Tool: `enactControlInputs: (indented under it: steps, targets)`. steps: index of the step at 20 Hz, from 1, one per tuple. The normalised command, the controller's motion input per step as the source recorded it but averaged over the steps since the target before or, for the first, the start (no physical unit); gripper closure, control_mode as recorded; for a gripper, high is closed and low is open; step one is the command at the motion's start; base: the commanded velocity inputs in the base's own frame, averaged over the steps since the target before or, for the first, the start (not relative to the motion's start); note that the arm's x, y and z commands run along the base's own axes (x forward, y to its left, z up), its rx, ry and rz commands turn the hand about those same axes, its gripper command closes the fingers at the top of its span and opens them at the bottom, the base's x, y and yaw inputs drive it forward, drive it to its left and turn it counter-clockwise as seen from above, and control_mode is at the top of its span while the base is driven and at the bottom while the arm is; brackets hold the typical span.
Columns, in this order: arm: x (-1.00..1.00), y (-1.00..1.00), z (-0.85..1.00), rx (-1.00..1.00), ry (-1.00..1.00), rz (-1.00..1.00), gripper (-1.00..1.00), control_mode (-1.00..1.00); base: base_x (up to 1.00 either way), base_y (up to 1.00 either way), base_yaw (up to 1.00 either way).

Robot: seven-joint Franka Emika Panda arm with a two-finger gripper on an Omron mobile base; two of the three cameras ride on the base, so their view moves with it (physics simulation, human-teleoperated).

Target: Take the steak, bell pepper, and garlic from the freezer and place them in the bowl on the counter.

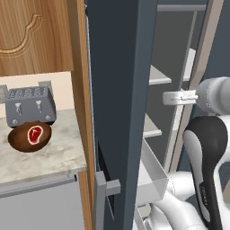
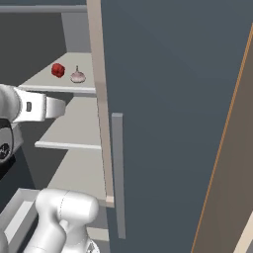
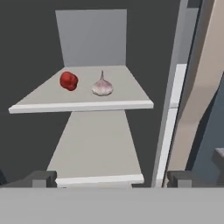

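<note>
Steak stage done, judging by layout: the flat red steak with its pale fat rim and white bone mark [image 1: 35, 134] is lying in the round dark brown wooden-looking bowl [image 1: 20, 142], which is sitting on the light beige marbled tabletop [image 1: 54, 155] just in front of a grey toaster [image 1: 29, 106]. Two items are outstanding.

The claw [image 3: 112, 178] is standing with jaws fully apart and nothing between them, its two dark tips visible at the bottom of the hand view. It is pointing into the tall dark blue-grey freezer [image 1: 117, 90], below and short of the upper white shelf [image 3: 83, 106].

On that upper shelf the small rounded solid-red bell pepper [image 3: 68, 81] is sitting just beside the small pale pinkish-white garlic bulb with its pointed tip [image 3: 102, 86]; they are near but apart, the pepper on the side away from the freezer door edge [image 3: 174, 113].

Step in hand, as I read it: reaching for one of the two. Suggested approach: rise above the shelf's front lip first, then advance level, centring the jaws on one item so the neighbour is not nudged. The pepper looks rounded and may roll; the garlic's tip gives little to hold, so grip the bulb body.

Clearances: the shelf front edge is the main snag. The lower shelf [image 3: 98, 148] limits room beneath. The door edge is crowding the garlic side; the pepper side looks freer.
</note>
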Motion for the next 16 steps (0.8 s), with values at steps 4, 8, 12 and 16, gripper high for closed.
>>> enactControlInputs:
  steps: [4, 8, 12, 16]
  targets:
    - [0.39, 0.00, 0.32, 0.00, 0.00, 0.00, -1.00, -1.00, 0.00, 0.00, 0.00]
    - [0.33, 0.00, 0.19, 0.00, 0.05, 0.00, -1.00, -1.00, 0.00, 0.00, 0.00]
    - [0.37, 0.02, 0.00, 0.00, 0.10, 0.00, -1.00, -1.00, 0.00, 0.00, 0.00]
    - [0.45, 0.03, 0.00, 0.00, 0.07, 0.00, -1.00, -1.00, 0.00, 0.00, 0.00]
